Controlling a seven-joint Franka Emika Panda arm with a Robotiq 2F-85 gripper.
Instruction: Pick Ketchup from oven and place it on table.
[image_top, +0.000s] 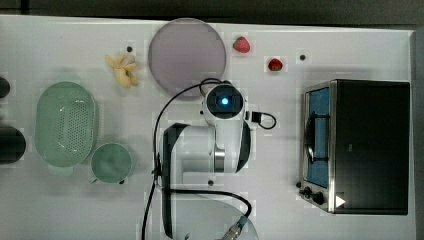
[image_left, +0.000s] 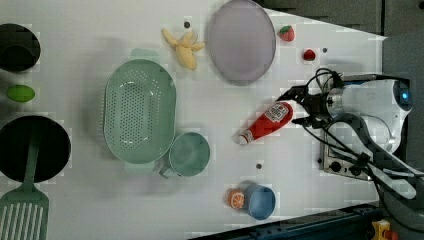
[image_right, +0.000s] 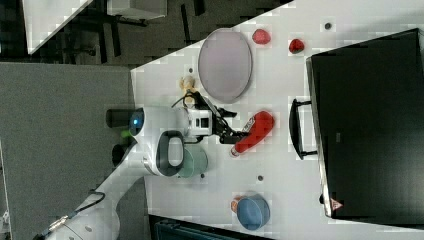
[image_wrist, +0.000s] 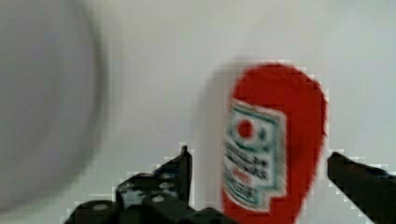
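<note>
lying flat on the table (image_left: 300, 200), the ketchup (image_left: 265, 122) sits below the open end effector (image_wrist: 259, 172) fingers

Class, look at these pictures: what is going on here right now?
A single robot arm has its tool open above a ketchup bottle, fingers clear of it. The bottle lies on its side on the white table, between the grey plate and the closed toaster oven.

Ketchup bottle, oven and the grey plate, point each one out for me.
ketchup bottle (image_left: 266, 121), left view, on its red body.
oven (image_top: 372, 145), top view, on its black top panel.
grey plate (image_top: 187, 52), top view, on its centre.
</note>
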